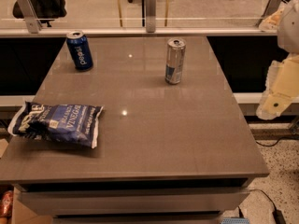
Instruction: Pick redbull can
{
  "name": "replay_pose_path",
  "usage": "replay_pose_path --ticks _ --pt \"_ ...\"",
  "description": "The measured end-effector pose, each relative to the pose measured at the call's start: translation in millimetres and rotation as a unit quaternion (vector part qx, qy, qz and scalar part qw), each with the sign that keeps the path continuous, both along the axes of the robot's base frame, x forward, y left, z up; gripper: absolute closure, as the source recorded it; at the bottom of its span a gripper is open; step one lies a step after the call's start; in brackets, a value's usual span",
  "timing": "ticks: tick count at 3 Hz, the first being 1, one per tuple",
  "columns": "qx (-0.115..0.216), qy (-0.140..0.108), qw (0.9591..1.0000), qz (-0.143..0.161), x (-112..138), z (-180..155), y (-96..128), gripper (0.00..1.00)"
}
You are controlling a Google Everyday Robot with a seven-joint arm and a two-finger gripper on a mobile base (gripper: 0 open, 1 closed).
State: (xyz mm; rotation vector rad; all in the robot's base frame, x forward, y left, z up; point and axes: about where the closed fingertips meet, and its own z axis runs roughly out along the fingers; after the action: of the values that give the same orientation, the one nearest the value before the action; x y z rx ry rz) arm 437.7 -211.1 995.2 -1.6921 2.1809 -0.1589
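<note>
The redbull can (175, 61) is a tall slim silver can with a blue patch near its base. It stands upright on the brown table (154, 134), right of centre toward the far edge. My gripper (279, 93) shows as a pale cream shape at the right edge of the view. It is beyond the table's right side, well to the right of the can and a little nearer to me, and touches nothing.
A dark blue Pepsi can (79, 50) stands at the far left of the table. A blue chip bag (56, 123) lies near the left edge. A glass railing (149, 13) runs behind the table. Cables (268, 204) lie on the floor at right.
</note>
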Motion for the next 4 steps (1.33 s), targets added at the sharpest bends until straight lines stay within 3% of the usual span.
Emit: replay_pose_path --ticks 2,4 --pt "0.010 -0.015 0.9998 0.001 13 -2 1 0.00" --pt "0.051 -0.036 0.9975 0.032 67 -16 21 0.00"
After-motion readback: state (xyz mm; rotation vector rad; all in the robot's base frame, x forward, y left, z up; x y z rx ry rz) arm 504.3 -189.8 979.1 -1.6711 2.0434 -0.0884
